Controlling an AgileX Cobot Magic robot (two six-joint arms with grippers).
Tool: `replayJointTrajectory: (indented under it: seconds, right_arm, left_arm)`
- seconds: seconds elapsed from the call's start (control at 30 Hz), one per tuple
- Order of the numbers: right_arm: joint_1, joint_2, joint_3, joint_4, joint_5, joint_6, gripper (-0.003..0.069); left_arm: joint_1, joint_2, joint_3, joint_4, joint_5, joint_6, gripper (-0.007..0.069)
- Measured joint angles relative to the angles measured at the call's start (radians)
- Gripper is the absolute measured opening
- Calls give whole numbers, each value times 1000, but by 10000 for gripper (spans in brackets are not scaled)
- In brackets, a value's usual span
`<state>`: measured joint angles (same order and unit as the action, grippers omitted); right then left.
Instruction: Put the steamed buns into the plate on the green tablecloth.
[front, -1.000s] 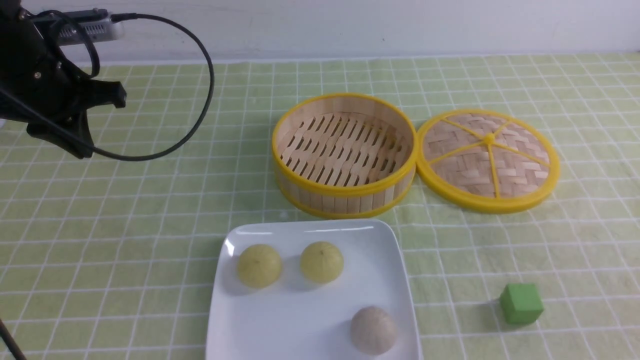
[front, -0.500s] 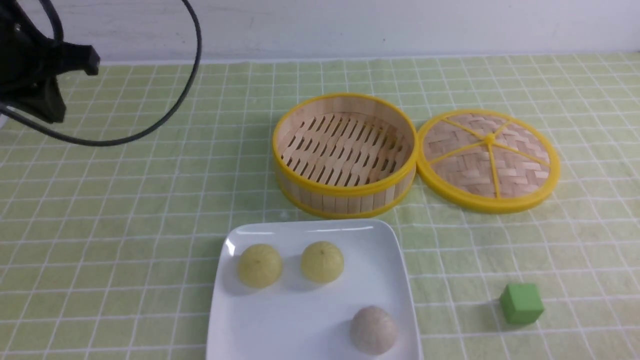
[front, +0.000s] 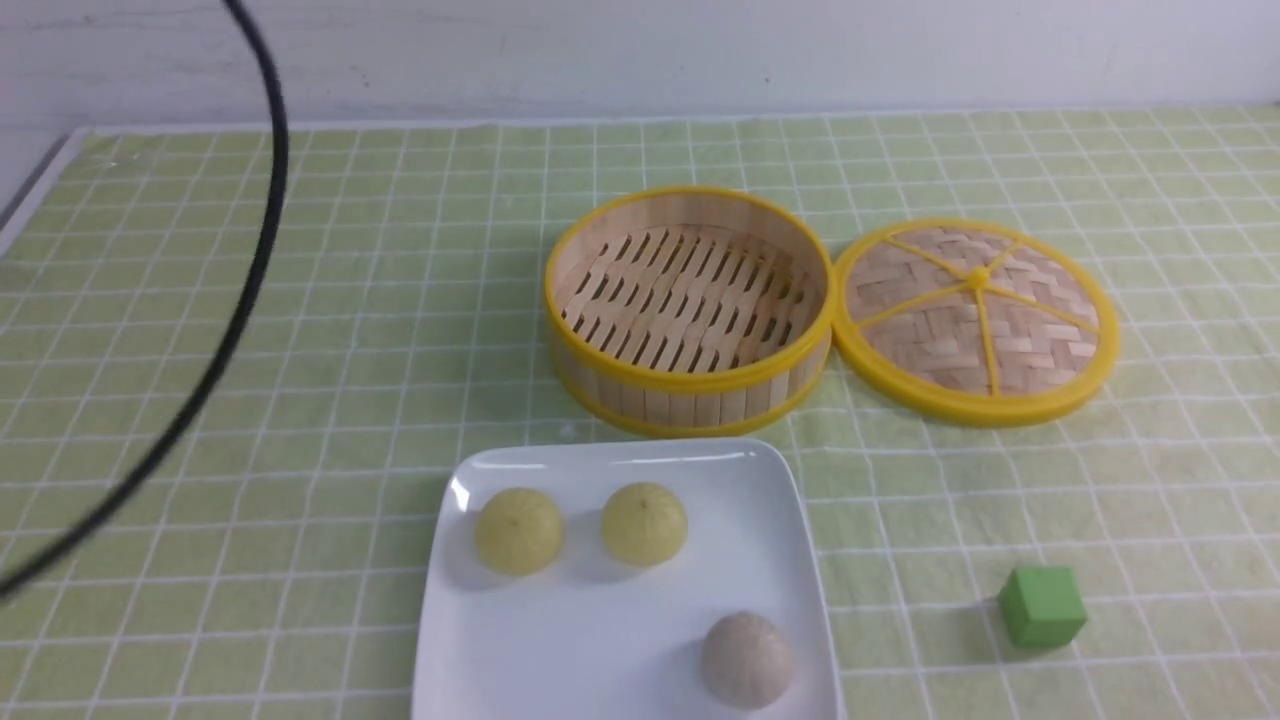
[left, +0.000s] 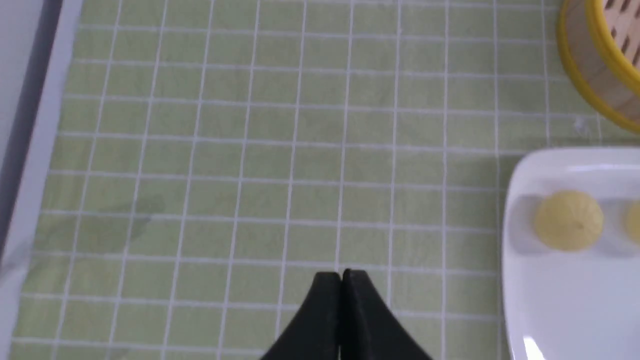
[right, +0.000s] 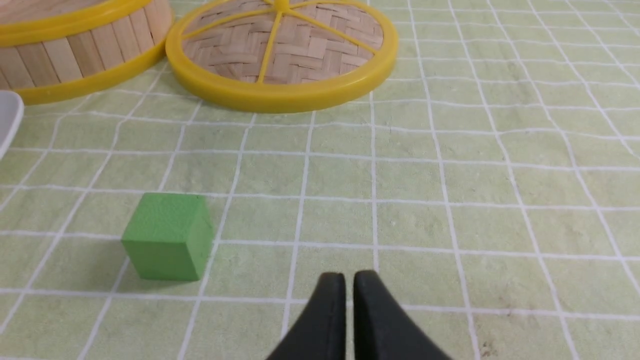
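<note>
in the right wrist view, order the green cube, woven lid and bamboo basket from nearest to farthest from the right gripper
From the right gripper, fingers together:
1. Green cube: nearest, on the cloth close beside the fingers.
2. Woven lid: farther out, lying flat ahead.
3. Bamboo basket: farthest, beside the lid on the cube's side.

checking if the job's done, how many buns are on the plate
3, all on the white plate: a yellow bun at its far left, a second yellow bun beside it, a greyish bun at the near right. The bamboo basket holds none.
</note>
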<state>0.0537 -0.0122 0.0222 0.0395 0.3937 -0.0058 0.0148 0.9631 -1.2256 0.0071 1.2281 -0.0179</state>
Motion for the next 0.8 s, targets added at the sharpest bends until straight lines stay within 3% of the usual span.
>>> replayJointTrajectory:
  seconds: [0.2,0.47,0.8]
  right_arm:
    - [0,0,-1,0,0,0,62]
    - [0,0,-1,0,1,0,76]
    - [0,0,-1,0,2,0,90]
  left_arm:
    - [0,-371,419,-220,-245,49,20]
    - [0,-628,774,-335,-665,80,23]
    - [0,-654,939,-312,-730,78,34]
